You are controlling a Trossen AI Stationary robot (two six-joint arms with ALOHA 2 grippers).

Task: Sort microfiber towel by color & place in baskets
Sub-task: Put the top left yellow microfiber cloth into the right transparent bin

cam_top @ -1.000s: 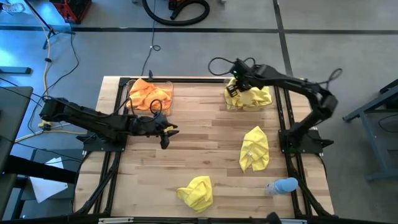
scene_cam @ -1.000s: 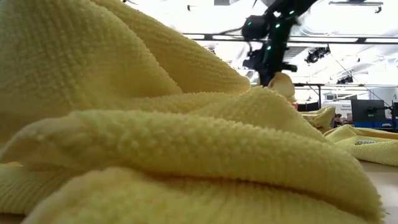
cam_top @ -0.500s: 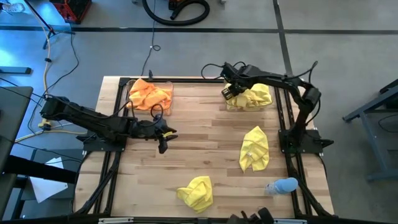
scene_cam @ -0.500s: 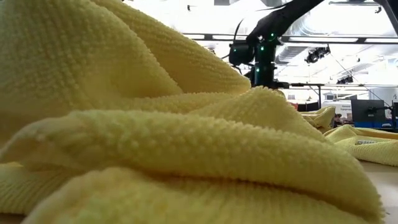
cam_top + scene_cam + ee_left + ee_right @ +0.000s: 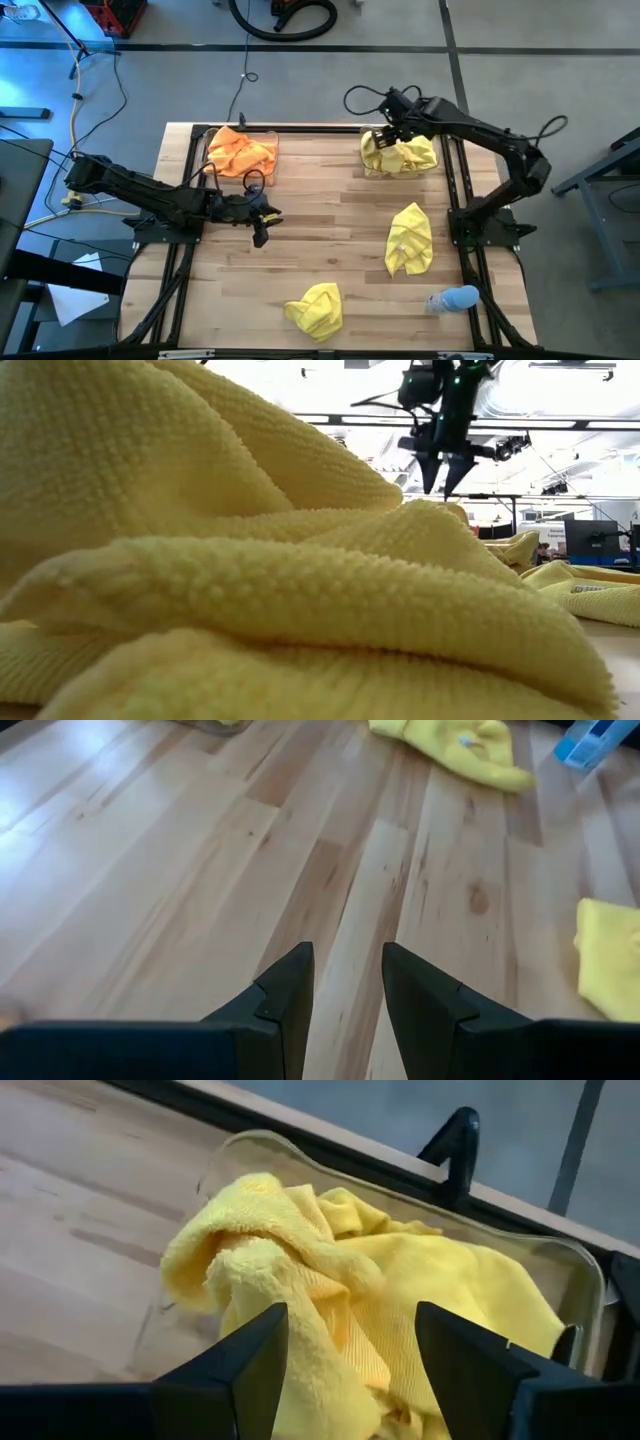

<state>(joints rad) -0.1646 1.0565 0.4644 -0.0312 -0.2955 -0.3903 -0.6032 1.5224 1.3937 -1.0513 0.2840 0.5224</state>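
Note:
My right gripper [image 5: 390, 128] hangs open just above a yellow microfiber towel [image 5: 330, 1280]. That towel lies bunched in the clear basket [image 5: 560, 1258] at the table's far right. In the low view the gripper's fingers [image 5: 445, 472] stand apart, clear of the cloth. Orange towels [image 5: 240, 152] fill the second clear basket [image 5: 276, 165] at the far left. Two more yellow towels lie crumpled on the wood, one right of centre [image 5: 410, 238] and one near the front edge [image 5: 315, 308]. My left gripper [image 5: 262, 225] waits open over bare wood, left of centre.
A small pale blue object [image 5: 455, 298] lies near the front right corner. Black frame rails run along the table's left and right edges. Bare wood [image 5: 200, 870] stretches across the middle between the arms. The near yellow towel [image 5: 250, 590] blocks most of the low view.
My right gripper has opened and let go of the yellow towel, which has dropped onto the pile in the far right basket. The gripper has risen a little and shifted toward the far edge. The left arm has kept still.

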